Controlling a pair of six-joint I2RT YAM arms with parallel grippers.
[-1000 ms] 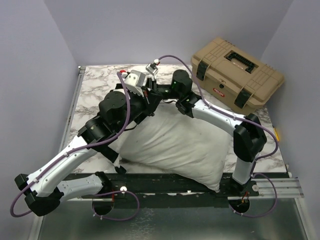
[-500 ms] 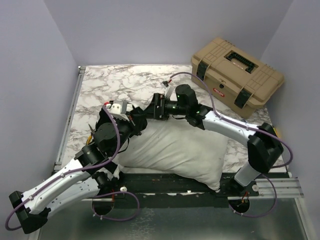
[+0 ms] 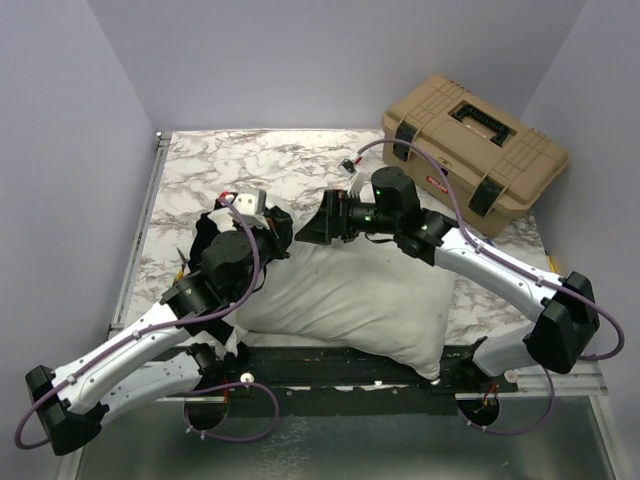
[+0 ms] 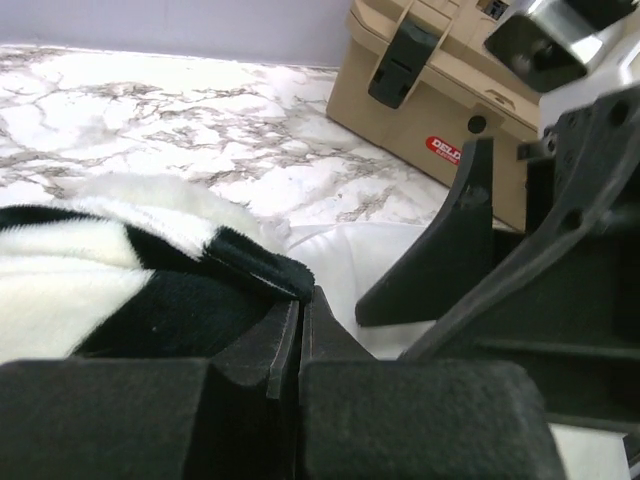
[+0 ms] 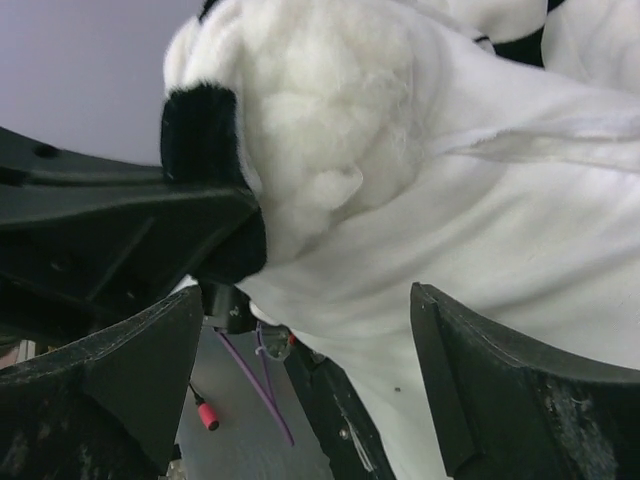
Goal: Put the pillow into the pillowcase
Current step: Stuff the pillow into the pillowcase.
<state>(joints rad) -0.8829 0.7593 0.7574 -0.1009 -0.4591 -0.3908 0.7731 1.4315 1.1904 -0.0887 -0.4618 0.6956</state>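
Note:
The white pillow (image 3: 345,290) lies across the near half of the marble table, and its cloth fills the right wrist view (image 5: 500,210). The checked pillowcase (image 4: 110,290) is bunched at the pillow's far left end, mostly hidden under my left arm in the top view; its fluffy white and black edge (image 5: 300,110) hangs over the pillow. My left gripper (image 4: 300,305) (image 3: 277,228) is shut on the pillowcase's black edge. My right gripper (image 3: 318,228) (image 5: 310,385) stands open just right of it, jaws wide over the pillow with nothing between them.
A tan toolbox (image 3: 475,145) (image 4: 440,110) stands closed at the back right of the table. A metal rail (image 3: 135,250) runs down the left side. Purple cables loop around both arms. Bare marble (image 3: 250,160) lies behind the pillow.
My right gripper has opened and drawn back to the right, its elbow swinging out. My left gripper, still shut, came toward the near side from the far middle.

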